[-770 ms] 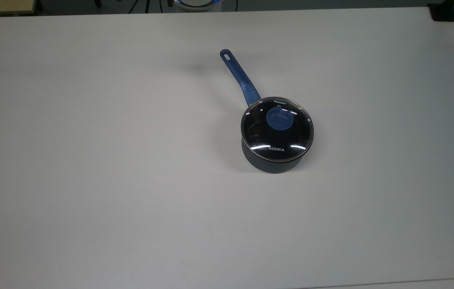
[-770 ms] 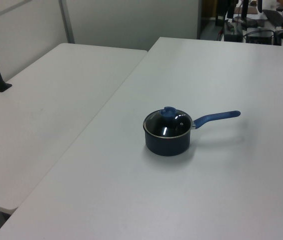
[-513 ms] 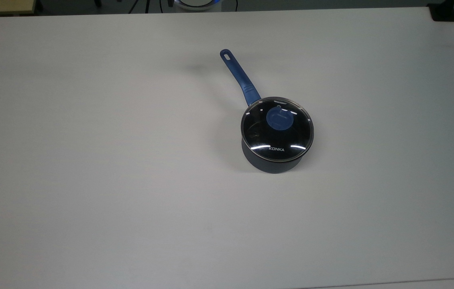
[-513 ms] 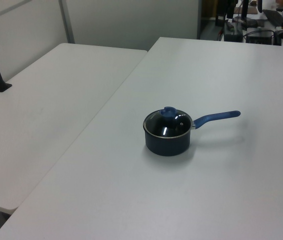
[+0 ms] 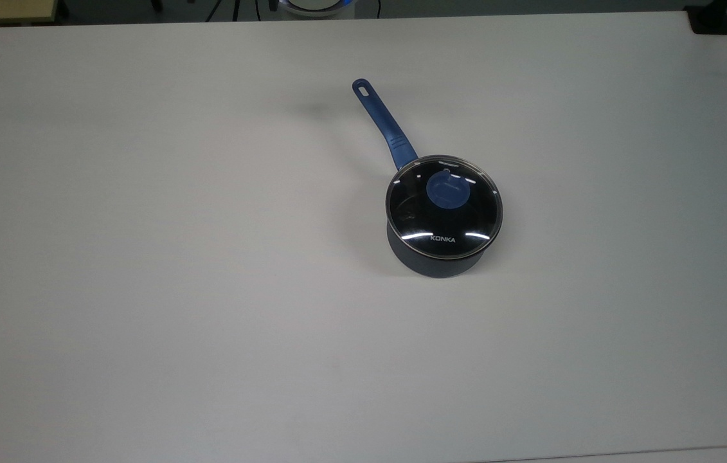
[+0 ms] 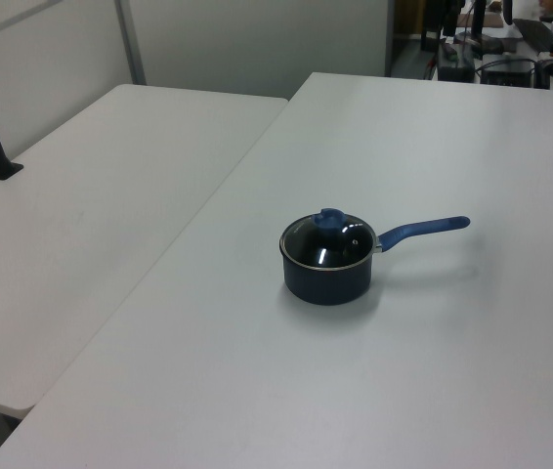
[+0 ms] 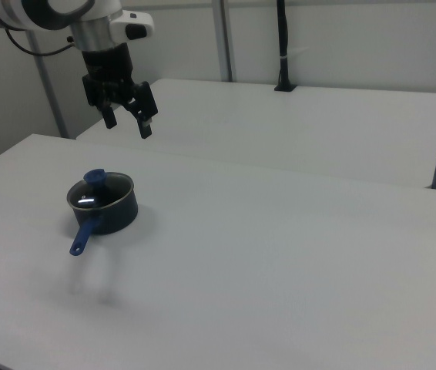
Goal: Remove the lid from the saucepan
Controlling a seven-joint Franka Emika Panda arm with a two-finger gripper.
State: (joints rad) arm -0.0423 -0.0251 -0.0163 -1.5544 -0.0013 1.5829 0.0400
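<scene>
Glass, round and clear with a thin metal rim, the lid (image 5: 444, 207) sits flat on top of your small dark navy saucepan (image 5: 435, 260) — its blue knob (image 5: 447, 189) stands up from the centre, and the white "KONKA" lettering faces the top view's bottom edge. The pan stands upright on the white surface (image 5: 144, 289), a little toward the top view's right of centre, with its long blue handle (image 5: 384, 125) running up and to the top view's left.

In the right view you'll find the black two-finger gripper (image 7: 125, 121) hanging in the air above the pan (image 7: 104, 204) and a little toward the right view's right of it, well apart from the lid (image 7: 98, 190) and touching nothing. Its fingers (image 7: 145, 122) point downward and stand spread apart with only air between them — nothing is held.

In the left view the pan (image 6: 326, 266) shows its handle (image 6: 423, 231) pointing toward the left view's right.
</scene>
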